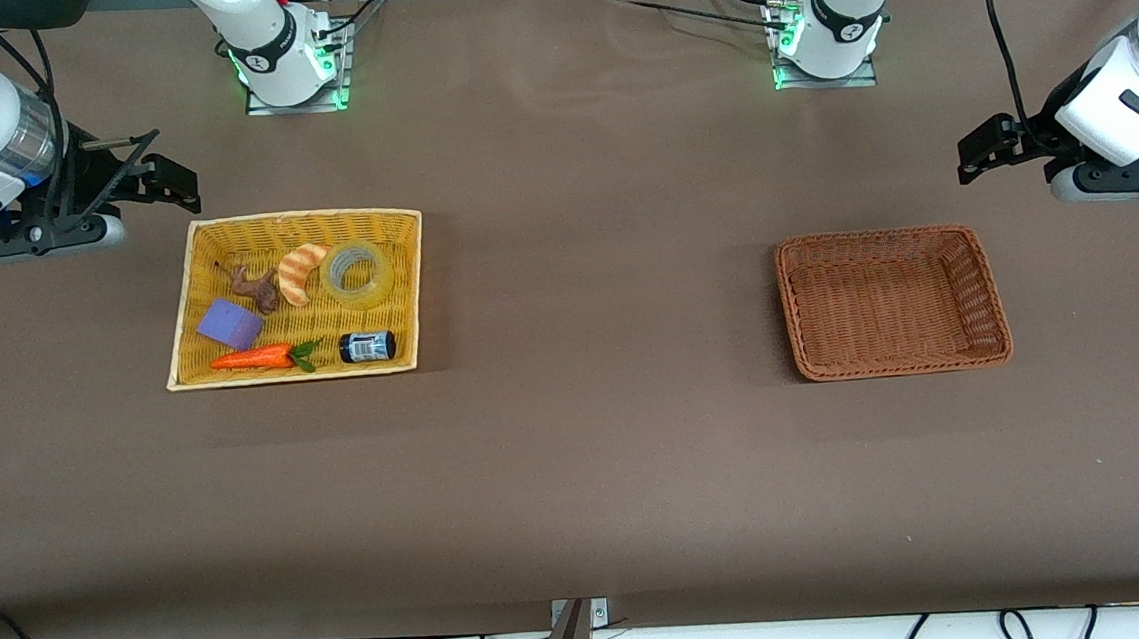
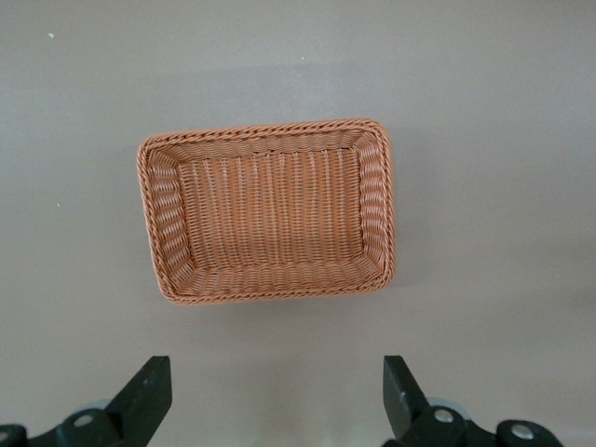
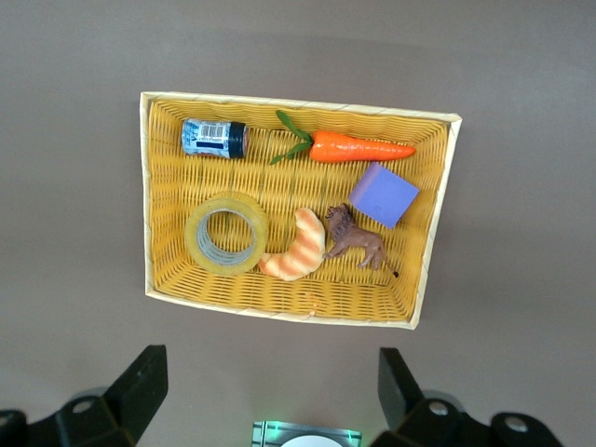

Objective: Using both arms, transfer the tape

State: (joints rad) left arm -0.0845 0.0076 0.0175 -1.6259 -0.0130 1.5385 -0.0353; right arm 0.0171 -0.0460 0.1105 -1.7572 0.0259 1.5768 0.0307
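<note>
The tape (image 1: 357, 274) is a clear yellowish roll lying flat in the yellow wicker basket (image 1: 302, 219), in the corner toward the robots' bases and the table's middle. It also shows in the right wrist view (image 3: 226, 233). My right gripper (image 1: 164, 177) is open and holds nothing, up over the table off the yellow basket's corner at the right arm's end; its jaws (image 3: 270, 372) stand wide apart. My left gripper (image 1: 986, 145) is open and holds nothing, up over the table at the left arm's end; its jaws (image 2: 277, 377) stand wide apart.
In the yellow basket with the tape lie a croissant (image 1: 298, 273), a brown toy animal (image 1: 256, 286), a purple block (image 1: 229, 323), a carrot (image 1: 256, 358) and a small dark jar (image 1: 367, 347). A brown wicker basket (image 1: 884, 235) stands toward the left arm's end, also in the left wrist view (image 2: 270, 131).
</note>
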